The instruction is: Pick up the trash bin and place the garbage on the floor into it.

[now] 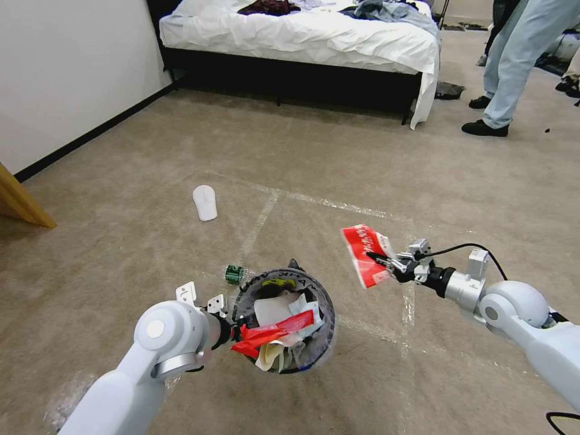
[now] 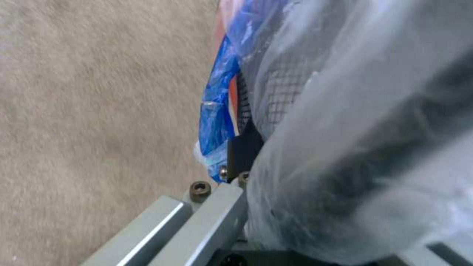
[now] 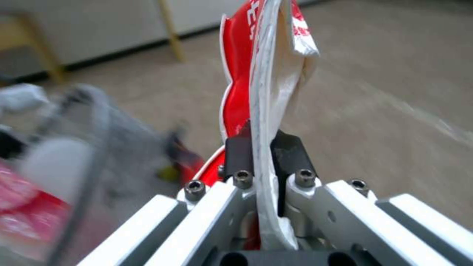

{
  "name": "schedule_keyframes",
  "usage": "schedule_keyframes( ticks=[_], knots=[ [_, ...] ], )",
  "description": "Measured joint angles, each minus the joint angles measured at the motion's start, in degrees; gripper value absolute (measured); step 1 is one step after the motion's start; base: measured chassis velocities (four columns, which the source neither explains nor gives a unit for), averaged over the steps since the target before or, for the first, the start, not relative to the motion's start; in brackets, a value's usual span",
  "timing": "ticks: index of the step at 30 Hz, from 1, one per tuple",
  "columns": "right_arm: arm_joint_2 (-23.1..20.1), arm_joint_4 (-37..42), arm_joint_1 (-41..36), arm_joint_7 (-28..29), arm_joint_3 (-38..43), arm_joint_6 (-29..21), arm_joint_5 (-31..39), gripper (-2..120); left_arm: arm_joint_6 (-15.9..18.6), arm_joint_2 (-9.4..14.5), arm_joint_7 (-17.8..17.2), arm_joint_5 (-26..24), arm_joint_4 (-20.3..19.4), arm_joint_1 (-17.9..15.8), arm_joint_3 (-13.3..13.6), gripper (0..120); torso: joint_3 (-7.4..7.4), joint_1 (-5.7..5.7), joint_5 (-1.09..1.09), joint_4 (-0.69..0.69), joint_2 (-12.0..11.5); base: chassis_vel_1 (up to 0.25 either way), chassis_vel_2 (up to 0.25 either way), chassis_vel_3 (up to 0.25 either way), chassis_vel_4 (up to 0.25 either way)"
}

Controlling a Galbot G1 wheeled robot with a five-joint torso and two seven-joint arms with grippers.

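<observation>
Carpeted floor [image 1: 338, 151]; right gripper [image 1: 382, 261] fingers pinch red wrapper [image 1: 364, 254] upright; left gripper [image 1: 232, 320] fingers clamp trash bin [image 1: 323, 302] rim

bottle [image 1: 234, 273] half-hidden (behind bin [image 1: 323, 302])

You see short, matt, rough carpet on the floor [image 1: 338, 157]. The trash bin [image 1: 323, 302] wears crinkly clear plastic film; the red wrapper [image 1: 362, 254] looks glossy, held in brushed-metal right gripper [image 3: 261, 151].
</observation>
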Motion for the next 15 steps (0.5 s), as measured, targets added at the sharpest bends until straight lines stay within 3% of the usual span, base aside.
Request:
schedule_keyframes(
  ticks=[7,15],
  knots=[
    [-2.38,7.39,0.09,-4.62,-0.62,2.56,1.19,0,0.01,3.04,-1.27,-3.14,-3.7,0.58,0.26,0,0.0,0.0,0.0,-0.01,0.0,0.0,0.0,0.0,0.0],
    [-4.6,15.16,-0.72,-6.83,-1.5,3.82,1.79,0,0.02,3.25,-1.29,-3.12,-4.37,0.84,0.3,0,0.0,0.0,0.0,-0.02,0.0,0.0,0.0,0.0,0.0]
  ],
)
